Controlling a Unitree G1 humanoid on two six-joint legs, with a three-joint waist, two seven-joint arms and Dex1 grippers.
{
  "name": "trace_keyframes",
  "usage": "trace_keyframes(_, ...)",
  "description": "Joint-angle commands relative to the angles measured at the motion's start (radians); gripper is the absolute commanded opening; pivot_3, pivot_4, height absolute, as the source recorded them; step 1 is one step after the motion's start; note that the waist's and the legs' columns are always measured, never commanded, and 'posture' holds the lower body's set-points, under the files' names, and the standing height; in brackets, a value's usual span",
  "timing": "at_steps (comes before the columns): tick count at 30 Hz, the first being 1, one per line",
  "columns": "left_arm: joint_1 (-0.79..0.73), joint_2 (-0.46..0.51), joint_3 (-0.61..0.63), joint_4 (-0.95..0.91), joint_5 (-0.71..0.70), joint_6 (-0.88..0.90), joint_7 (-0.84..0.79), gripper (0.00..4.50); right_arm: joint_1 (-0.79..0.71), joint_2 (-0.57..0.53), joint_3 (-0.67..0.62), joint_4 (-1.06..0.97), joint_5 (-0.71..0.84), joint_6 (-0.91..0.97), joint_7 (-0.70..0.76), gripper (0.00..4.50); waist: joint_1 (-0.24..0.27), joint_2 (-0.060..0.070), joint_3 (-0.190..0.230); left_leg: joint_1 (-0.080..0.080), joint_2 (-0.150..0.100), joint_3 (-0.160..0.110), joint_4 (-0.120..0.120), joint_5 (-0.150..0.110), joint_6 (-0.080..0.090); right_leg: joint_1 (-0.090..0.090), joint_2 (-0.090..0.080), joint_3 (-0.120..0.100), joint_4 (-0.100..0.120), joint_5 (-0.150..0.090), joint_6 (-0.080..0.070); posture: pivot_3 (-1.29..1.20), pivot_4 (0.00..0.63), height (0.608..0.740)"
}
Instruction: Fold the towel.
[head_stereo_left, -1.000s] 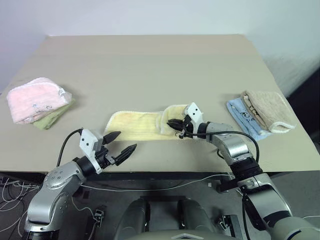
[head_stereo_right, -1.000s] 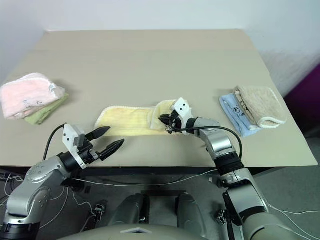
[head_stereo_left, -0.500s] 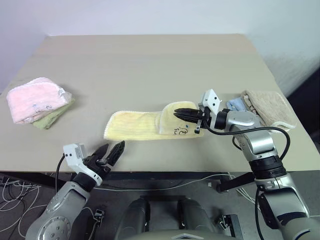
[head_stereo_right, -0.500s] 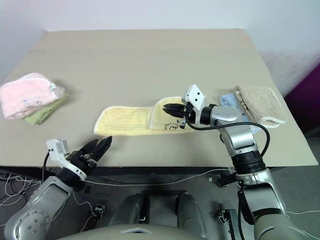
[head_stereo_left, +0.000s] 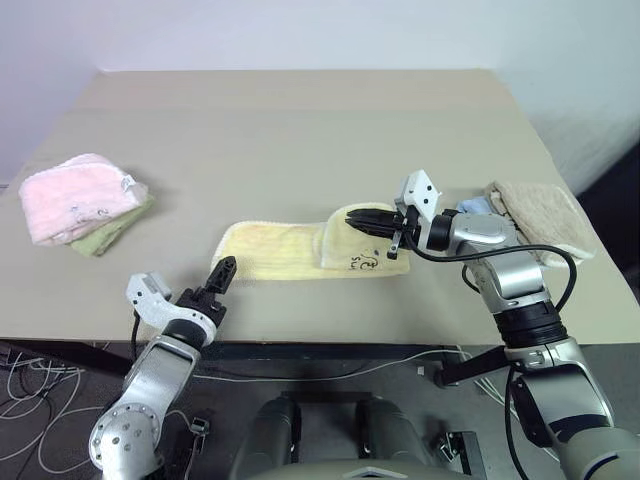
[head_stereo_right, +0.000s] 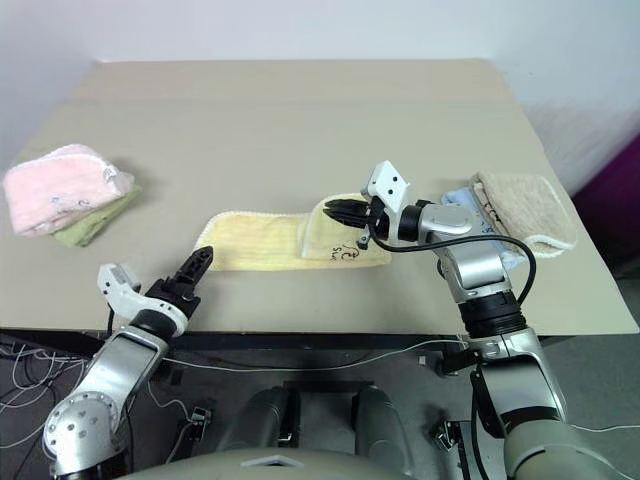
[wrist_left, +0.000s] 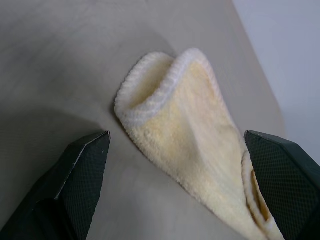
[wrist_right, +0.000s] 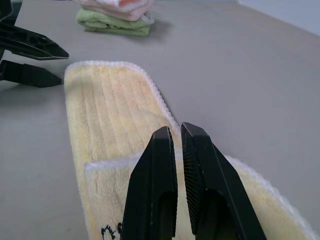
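Pale yellow ribbed terry towel (head_stereo_left: 300, 251), whitish stitched edge, long strip at the surface (head_stereo_left: 300, 130) centre, its 3 o'clock end folded over showing a dark print. Left wrist view shows its curled 9 o'clock corner. Right claw (head_stereo_left: 352, 222) pinched together, empty, above the fold. Left claw (head_stereo_right: 198, 264) spread apart at 7 o'clock.

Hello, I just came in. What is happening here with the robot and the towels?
The robot is folding the yellow towel on the table. Its right end is already turned over onto the strip. The right gripper hangs shut just above that flap, apparently holding nothing. The left gripper is open and points at the towel's free left end. Two other towel stacks lie at the sides.
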Motion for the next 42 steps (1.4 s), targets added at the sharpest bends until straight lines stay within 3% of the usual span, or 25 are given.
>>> trace_keyframes(1,-0.048,0.0,-0.02,0.08,-0.022,0.013,0.037,4.5,-0.002,-0.004,-0.031,-0.036,0.004,-0.014,-0.012,0.37,0.008,0.0,0.0,0.0,0.0,0.0,0.0,0.0,0.0,0.0,0.0,0.0,0.0,0.0,0.0,0.0,0.15,0.74)
trace_keyframes(8,-0.116,0.022,-0.04,0.153,-0.02,0.049,0.027,4.5,0.038,-0.026,-0.043,-0.097,0.012,0.004,-0.022,0.37,0.02,0.001,-0.001,0.001,-0.002,-0.001,0.001,0.0,0.0,0.002,-0.001,0.0,0.0,0.0,0.0,0.0,0.15,0.74)
trace_keyframes(11,-0.132,0.019,-0.028,0.166,-0.032,0.043,0.021,3.68,0.053,-0.033,-0.05,-0.117,0.011,0.011,-0.033,0.32,0.02,0.002,-0.001,0.001,-0.002,-0.001,0.001,0.0,0.0,0.002,-0.001,-0.001,0.0,0.0,0.0,0.0,0.15,0.74)
trace_keyframes(21,-0.148,0.02,0.009,0.194,-0.054,0.024,0.011,0.18,0.083,-0.041,-0.062,-0.143,0.009,0.02,-0.059,0.32,0.016,0.001,-0.001,0.0,-0.003,-0.001,0.0,0.0,0.0,0.001,-0.001,0.0,0.0,0.0,0.0,0.0,0.15,0.74)
trace_keyframes(22,-0.149,0.023,0.015,0.197,-0.056,0.019,0.008,0.05,0.083,-0.041,-0.062,-0.142,0.009,0.019,-0.062,0.32,0.016,0.001,-0.001,0.001,-0.002,-0.001,0.0,0.0,0.0,0.001,-0.001,-0.001,0.0,0.0,0.0,0.0,0.15,0.74)
trace_keyframes(30,-0.16,0.081,0.069,0.218,-0.056,0.006,-0.019,0.05,0.09,-0.043,-0.067,-0.142,0.005,0.011,-0.079,0.32,0.014,0.001,-0.001,0.0,-0.002,-0.001,0.0,0.0,0.0,0.001,0.0,0.0,0.0,0.0,0.0,0.0,0.15,0.74)
trace_keyframes(42,-0.183,0.311,0.245,0.251,-0.078,-0.003,-0.173,0.05,0.116,-0.055,-0.085,-0.166,0.006,0.013,-0.103,0.32,0.006,0.0,0.0,-0.001,0.0,-0.001,-0.001,0.0,-0.001,-0.002,0.0,0.0,0.0,0.0,0.0,0.0,0.15,0.74)
